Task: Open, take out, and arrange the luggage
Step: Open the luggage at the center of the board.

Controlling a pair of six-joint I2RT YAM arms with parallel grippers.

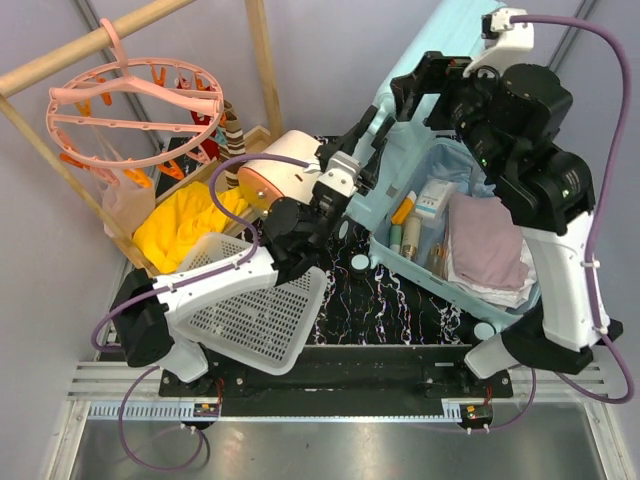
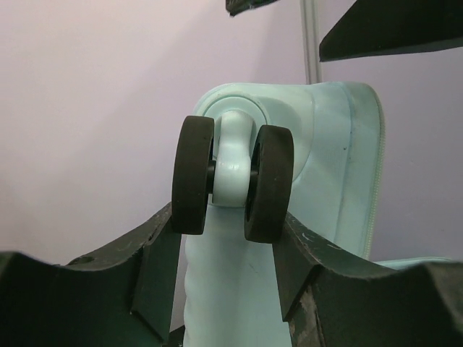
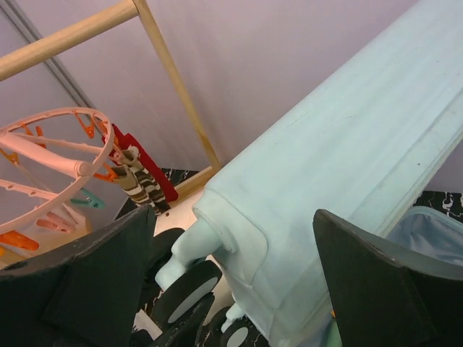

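— What kind of top?
— Black marbled table [image 1: 400, 310], veined in white.
— Lying on it, to the right?
— The luggage [image 1: 425, 275], open, lower shell flat on the marble, lid raised.
— And on the left?
— White perforated basket [image 1: 270, 325], tilted at the near edge. Behind it, cream-and-orange cylinder [image 1: 280, 170]. Marble showing between basket and luggage.

A robot lab cell staged as a laundry corner: bare lilac walls [image 1: 330, 60], aluminium rails [image 1: 330, 388], peg hanger [image 1: 130, 110], basket [image 1: 255, 320].
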